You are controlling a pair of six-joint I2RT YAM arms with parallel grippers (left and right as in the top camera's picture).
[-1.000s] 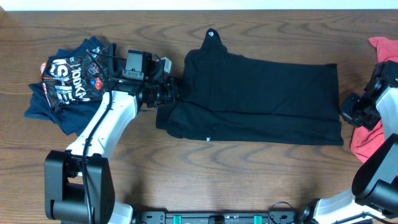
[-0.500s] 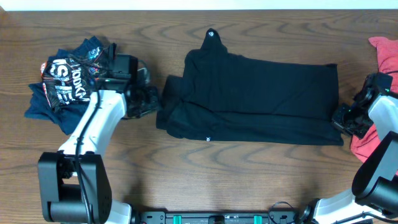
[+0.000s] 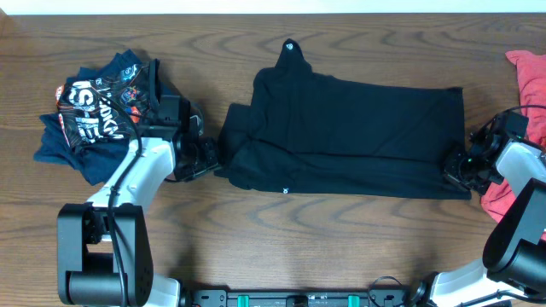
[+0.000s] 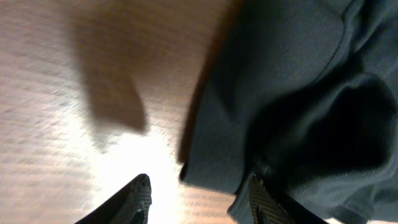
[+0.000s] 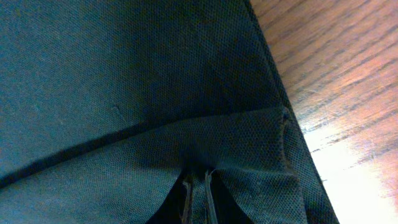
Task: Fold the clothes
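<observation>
Two changes: the left hand (image 3: 207,155) has backed off the black T-shirt (image 3: 358,128) and spread; the right hand (image 3: 454,166) has come in to its lower right corner.
Left hand: fingers apart, holding nothing, sleeve edge just beside them.
Right hand: pressed together, apparently pressing on the cloth from above, though the wrist view is dim.
Meaning: sleeve tuck looks finished; the left hand taking hold of the left end likely follows.
Shirt: centre of the bench (image 3: 341,247), a long flat band, left end slightly rumpled.
Other clothes: printed navy heap (image 3: 94,119) far left, coral-red garment (image 3: 525,64) far right, both unfolded.
</observation>
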